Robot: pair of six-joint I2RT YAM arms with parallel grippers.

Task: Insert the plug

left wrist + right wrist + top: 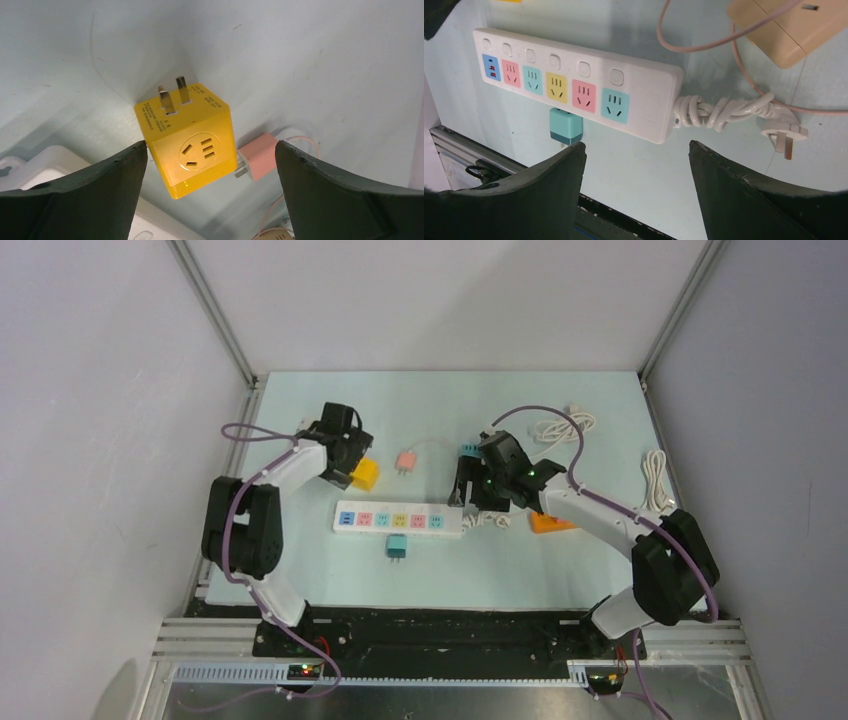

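Yellow plastic cube plug [187,142] centred between spread left fingers [85,195].
It is set on the tabletop [560,410] just ahead of them, near the white socket strip [400,519]; right fingers [524,200] are spread, empty.

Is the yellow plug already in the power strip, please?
Out: the yellow plug sits apart from the power strip, its prongs bare.
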